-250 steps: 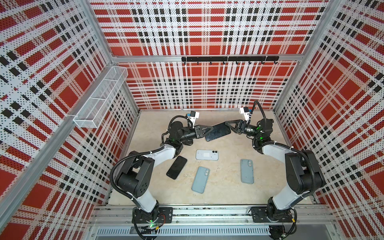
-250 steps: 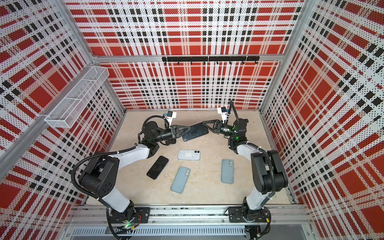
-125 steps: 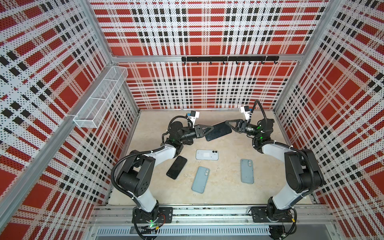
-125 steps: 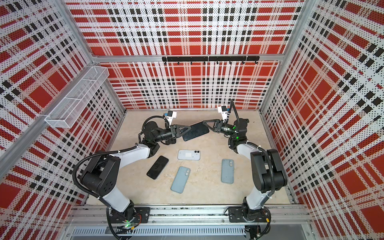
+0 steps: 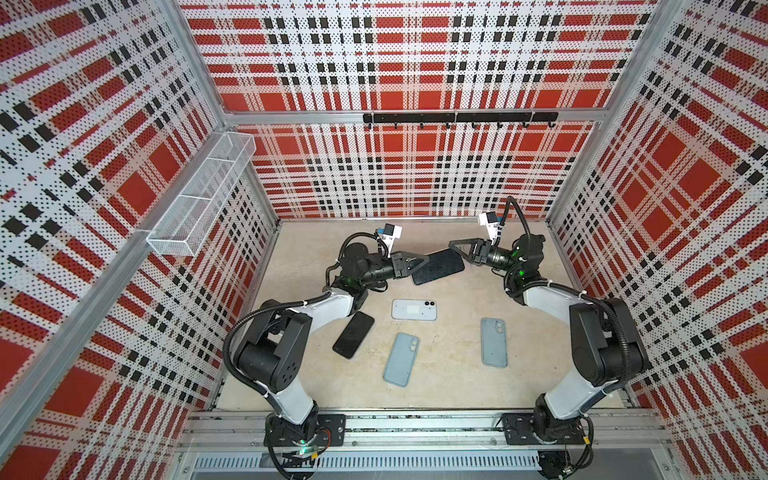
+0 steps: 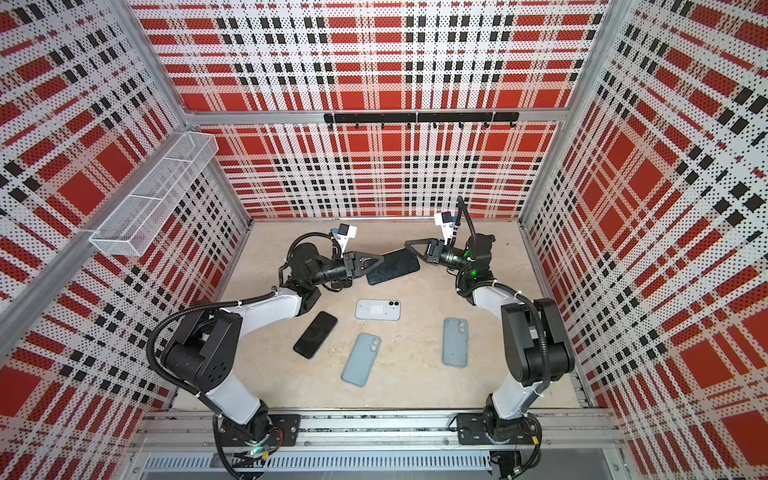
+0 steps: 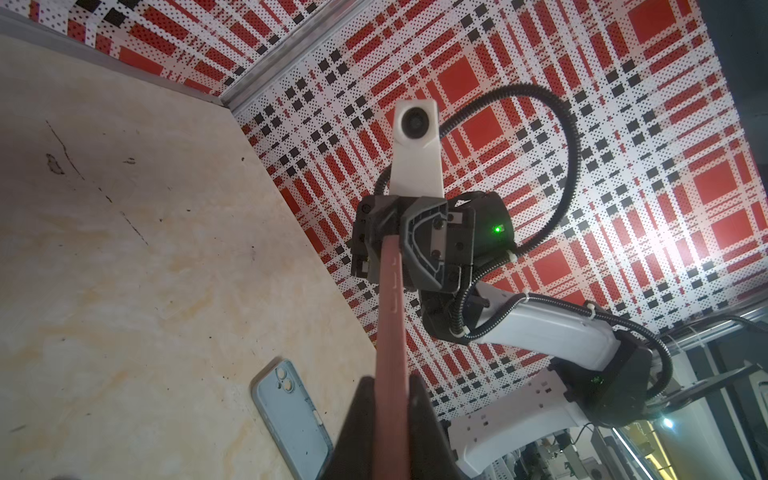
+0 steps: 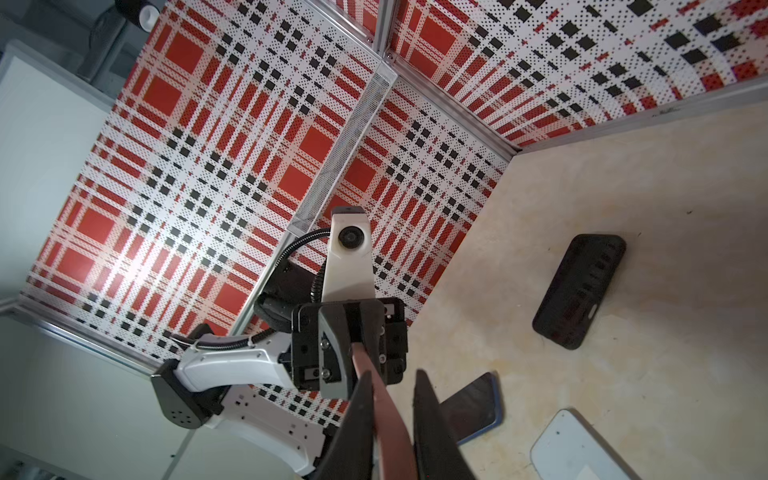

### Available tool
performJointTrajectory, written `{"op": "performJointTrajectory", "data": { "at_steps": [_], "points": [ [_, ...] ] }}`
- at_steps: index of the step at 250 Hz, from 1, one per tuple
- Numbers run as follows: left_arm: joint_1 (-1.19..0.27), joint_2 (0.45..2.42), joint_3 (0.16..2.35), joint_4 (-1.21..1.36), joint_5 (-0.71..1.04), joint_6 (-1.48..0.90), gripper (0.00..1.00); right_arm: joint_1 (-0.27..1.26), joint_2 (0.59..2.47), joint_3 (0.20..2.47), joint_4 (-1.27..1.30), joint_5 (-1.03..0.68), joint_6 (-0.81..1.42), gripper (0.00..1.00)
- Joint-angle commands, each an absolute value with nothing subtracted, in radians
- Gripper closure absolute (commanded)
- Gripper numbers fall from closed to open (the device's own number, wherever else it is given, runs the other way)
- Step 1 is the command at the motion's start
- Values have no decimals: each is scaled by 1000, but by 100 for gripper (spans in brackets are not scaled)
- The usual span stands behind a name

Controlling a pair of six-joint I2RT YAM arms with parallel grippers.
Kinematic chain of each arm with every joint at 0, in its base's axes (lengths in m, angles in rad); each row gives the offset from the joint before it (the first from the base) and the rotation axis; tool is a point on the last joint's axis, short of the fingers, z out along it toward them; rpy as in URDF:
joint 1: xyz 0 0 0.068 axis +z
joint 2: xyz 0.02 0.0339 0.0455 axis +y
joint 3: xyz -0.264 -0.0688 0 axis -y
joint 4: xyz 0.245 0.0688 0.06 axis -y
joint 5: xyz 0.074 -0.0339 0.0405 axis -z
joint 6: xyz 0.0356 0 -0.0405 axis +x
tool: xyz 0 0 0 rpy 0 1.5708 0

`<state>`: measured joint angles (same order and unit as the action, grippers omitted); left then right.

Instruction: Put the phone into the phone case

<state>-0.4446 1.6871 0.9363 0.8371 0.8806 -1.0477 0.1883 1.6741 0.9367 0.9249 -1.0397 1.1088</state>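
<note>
The phone (image 5: 438, 267) hangs above the tabletop (image 5: 457, 386), bridging both grippers. The left gripper (image 5: 420, 262) clamps its jaws on one end. The right gripper (image 5: 453, 247) has its jaws closing on the opposite end.

Both arms are stretched in low from their bases, elbows bent outward and wrists nearly level, so the two hands point at each other across the middle. The left hand (image 5: 420, 262) is clamped on one end of the phone (image 5: 440, 267). The right hand (image 5: 453, 246) is closing on the opposite end, and in both wrist views the jaws close around its thin edge.
</note>
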Motion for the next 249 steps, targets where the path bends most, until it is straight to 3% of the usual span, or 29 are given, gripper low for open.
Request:
{"op": "performJointTrajectory", "data": {
  "at_steps": [1,25,121,137,154,210,249],
  "points": [
    [-453,1694,974,886,878,-1048,89,194,1644,938,930,-1016,1073,94],
    [-453,1694,976,884,876,-1049,88,196,1637,931,904,-1001,1036,100],
    [-448,1682,967,876,877,-1043,88,195,1509,912,617,-861,745,100],
    [-448,1681,967,875,877,-1043,88,196,1464,908,549,-815,689,90],
    [-447,1680,965,874,876,-1041,88,195,1402,906,468,-744,627,69],
    [-445,1678,966,873,868,-1038,88,196,1223,912,232,-545,489,46],
    [-447,1675,978,874,848,-1036,88,193,1174,876,209,-530,509,35]
  ]
}}
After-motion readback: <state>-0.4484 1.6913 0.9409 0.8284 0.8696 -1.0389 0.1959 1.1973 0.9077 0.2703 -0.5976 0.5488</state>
